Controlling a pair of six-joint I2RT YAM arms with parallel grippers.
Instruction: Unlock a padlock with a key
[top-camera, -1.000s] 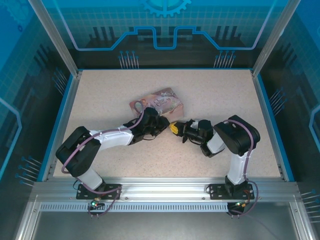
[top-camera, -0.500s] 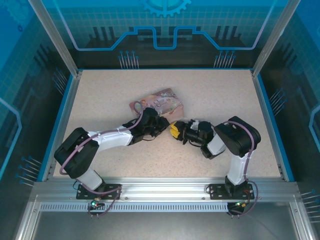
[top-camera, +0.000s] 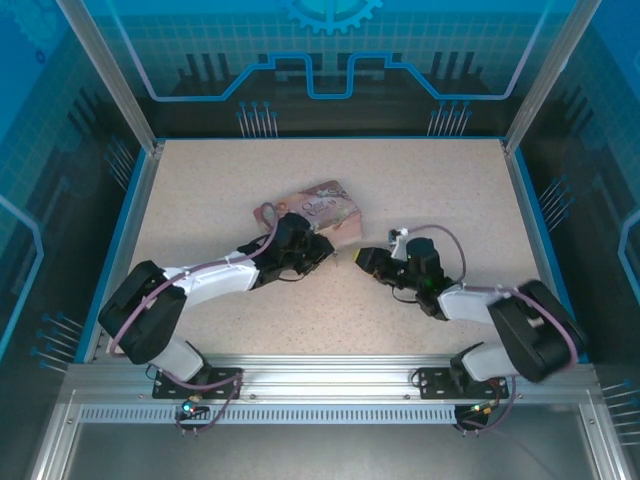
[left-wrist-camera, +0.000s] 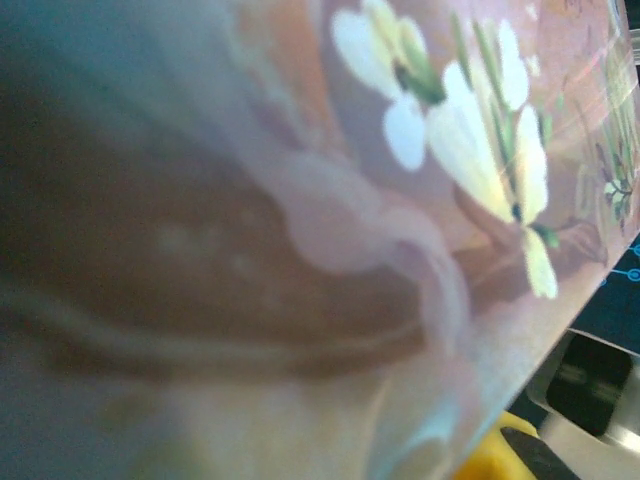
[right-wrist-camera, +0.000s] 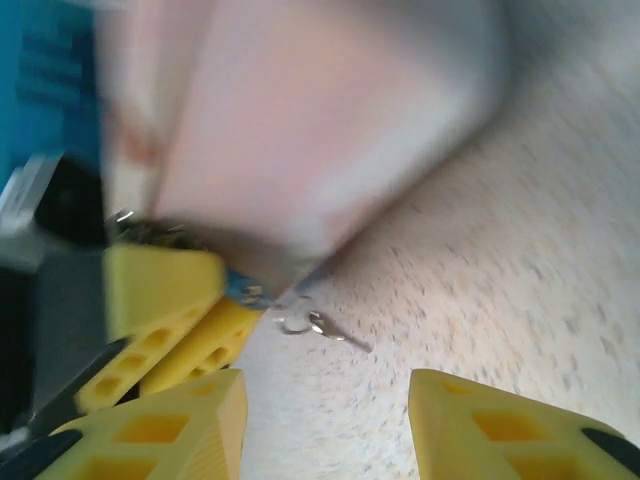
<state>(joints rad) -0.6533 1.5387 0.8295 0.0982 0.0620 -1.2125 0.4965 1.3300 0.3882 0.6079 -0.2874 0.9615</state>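
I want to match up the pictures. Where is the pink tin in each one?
Top external: the tin lies mid-table, just beyond the left pincer.
Left wrist: the tin is very close and blurry, its flowered face covering most of the picture.
Right wrist: the tin is a blurred pink block across the top.
Shared landmark: the left pincer by the tin's corner, at lower left in the right wrist view.

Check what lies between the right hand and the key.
Just bare table. In the right wrist view, the open right hand sits short of the key, with nothing else on the speckled surface between them.
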